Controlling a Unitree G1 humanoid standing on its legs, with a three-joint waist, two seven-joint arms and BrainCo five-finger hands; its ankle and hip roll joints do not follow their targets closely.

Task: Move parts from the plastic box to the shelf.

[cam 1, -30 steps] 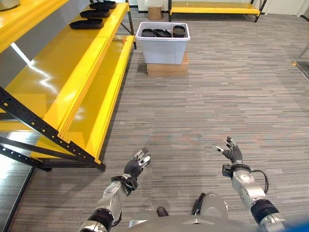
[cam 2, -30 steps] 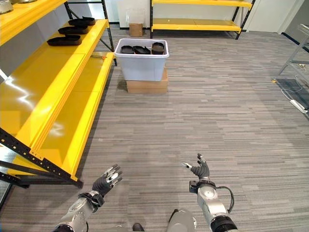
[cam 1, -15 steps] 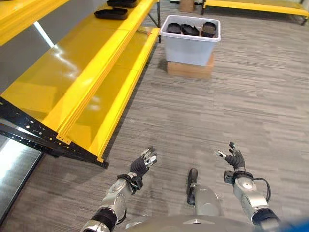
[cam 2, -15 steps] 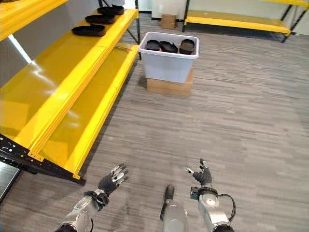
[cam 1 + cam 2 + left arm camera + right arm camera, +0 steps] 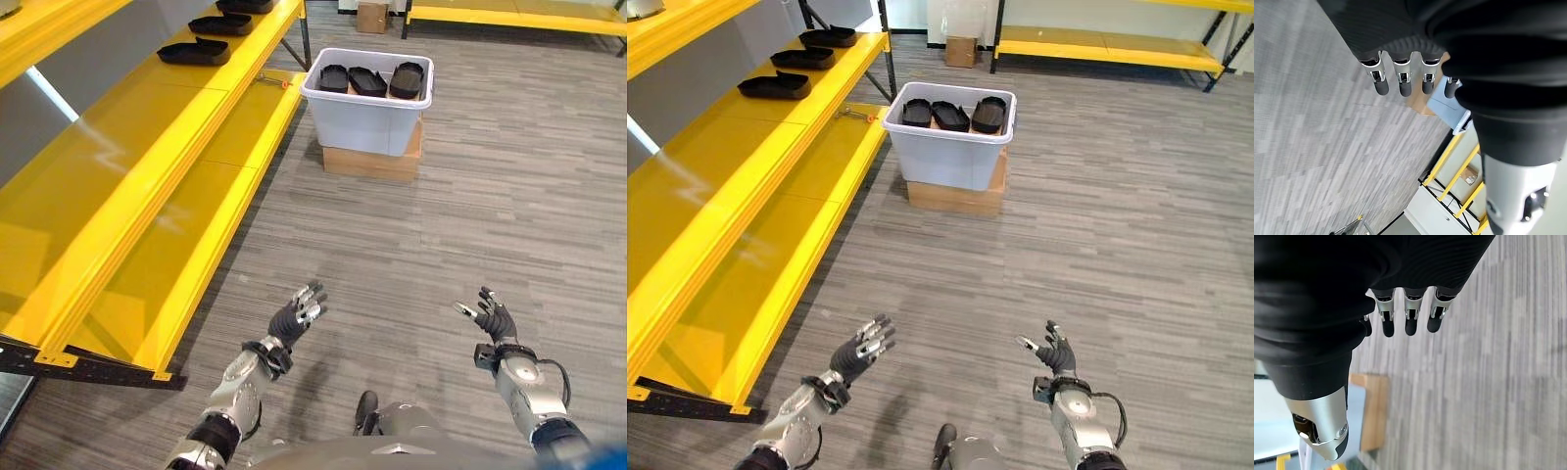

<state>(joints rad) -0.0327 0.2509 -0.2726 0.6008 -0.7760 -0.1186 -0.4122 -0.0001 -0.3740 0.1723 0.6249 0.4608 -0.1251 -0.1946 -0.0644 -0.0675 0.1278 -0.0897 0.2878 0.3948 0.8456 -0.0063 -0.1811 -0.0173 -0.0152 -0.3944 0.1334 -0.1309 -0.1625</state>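
A white plastic box (image 5: 368, 119) stands on a cardboard carton (image 5: 372, 162) on the floor ahead, with three black parts (image 5: 369, 80) upright inside it. Along the left runs the yellow shelf (image 5: 118, 176), and three black parts (image 5: 194, 52) lie on it towards its far end. My left hand (image 5: 294, 318) is low in front of me, fingers (image 5: 1402, 83) straight, holding nothing. My right hand (image 5: 493, 319) is held low on the right, fingers (image 5: 1410, 319) spread and empty. Both hands are far short of the box.
Grey striped carpet (image 5: 470, 225) stretches between me and the box. A second yellow shelf (image 5: 509, 18) stands along the far wall, with a small cardboard box (image 5: 371, 17) beside it. A small tool (image 5: 273, 81) lies on the lower shelf level near the plastic box.
The camera has moved, and the box and shelf have shifted in view and look nearer than a second ago. Both hands stay open and empty, held low as before.
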